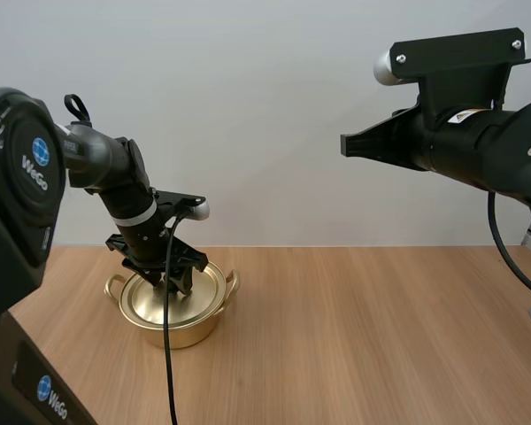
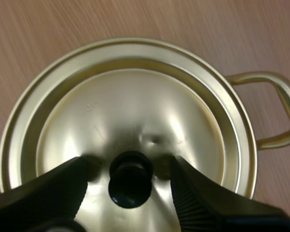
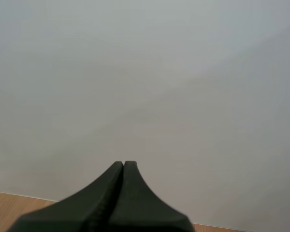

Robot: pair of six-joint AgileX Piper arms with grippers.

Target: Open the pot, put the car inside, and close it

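Lower left of frame: pot, lid on; left end effector open astride knob; best centred, pinched, lifted straight.

left arm: black, white band | left base: blue WeGo logo | left pincer fingers: black, ribbed

A light wooden table with a grained top is seen; a round golden metal pot is set on its left side.
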